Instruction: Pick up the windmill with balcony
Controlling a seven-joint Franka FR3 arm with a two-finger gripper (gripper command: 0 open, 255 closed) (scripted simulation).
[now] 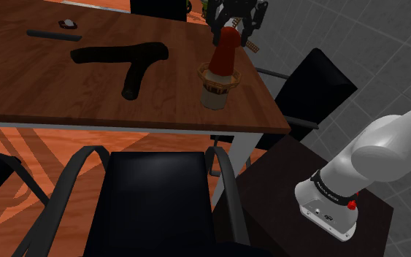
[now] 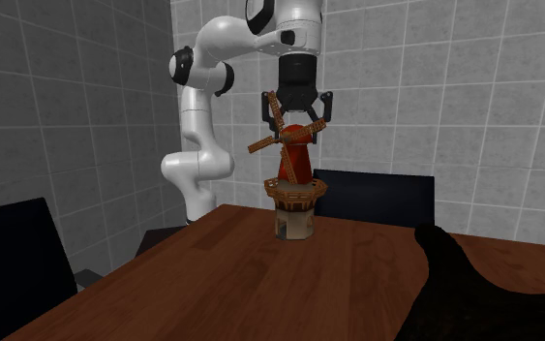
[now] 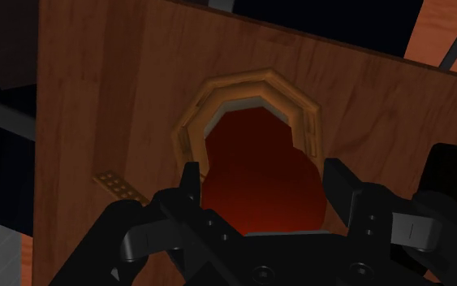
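Windmill with balcony (image 2: 293,189), a dark red tapering tower with a tan octagonal gallery ring and a pale base, stands upright on the reddish-brown wooden table (image 2: 202,281), near the table end closest to your arm's stand. Your all-black two-finger gripper (image 2: 297,118) hangs straight above it, pointing down, with its jaws wide apart and nothing held. In the wrist view a finger sits on either side of the rounded red cap, close to it but, as far as you can judge, not pressing it. That straddle sets up a pinch on the tower above the balcony. The brown lattice sails (image 2: 263,144) jut out on one side, so you probably need to descend with the fingers clear of them before closing.
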